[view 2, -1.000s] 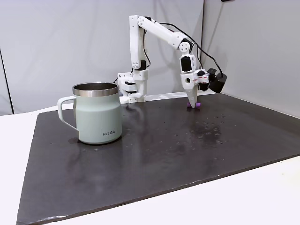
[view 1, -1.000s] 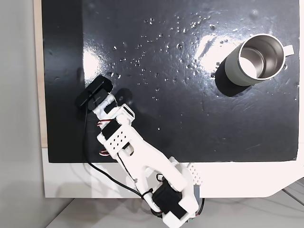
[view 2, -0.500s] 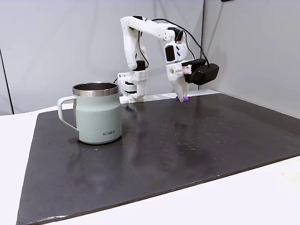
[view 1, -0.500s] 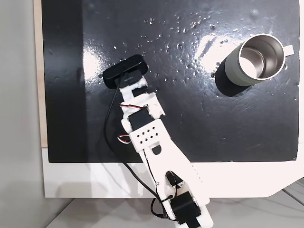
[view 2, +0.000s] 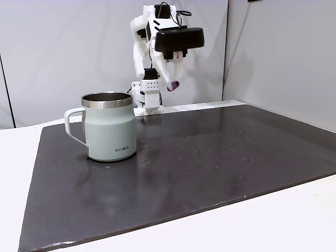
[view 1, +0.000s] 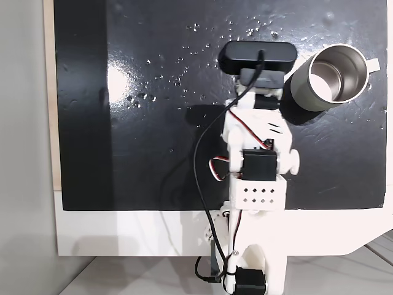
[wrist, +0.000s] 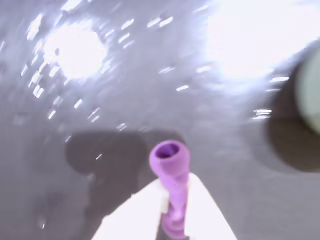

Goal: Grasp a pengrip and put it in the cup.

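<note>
The light-purple pengrip [wrist: 170, 162] is pinched between my white fingers [wrist: 142, 207], and my gripper [wrist: 175, 183] is shut on it. In a fixed view from the side, the gripper [view 2: 171, 82] holds the pengrip [view 2: 174, 84] high in the air, behind and to the right of the cup [view 2: 108, 126]. In a fixed view from above, the arm [view 1: 255, 141] reaches up the mat and its black wrist camera [view 1: 258, 55] covers the gripper, just left of the cup [view 1: 331, 77]. The cup stands upright with its steel inside showing. Its blurred edge [wrist: 311, 95] appears at the right of the wrist view.
A glossy black mat [view 1: 153, 153] covers the white table [view 1: 123, 233] and carries small droplets and bright glare. Grey walls [view 2: 63, 47] stand behind the arm's base [view 2: 147, 100]. Bare mat stretches to the right of the cup [view 2: 236, 152].
The arm has swung from the mat's left side toward the cup in the view from above. The pengrip has been lifted off the mat and now hangs high in the air.
</note>
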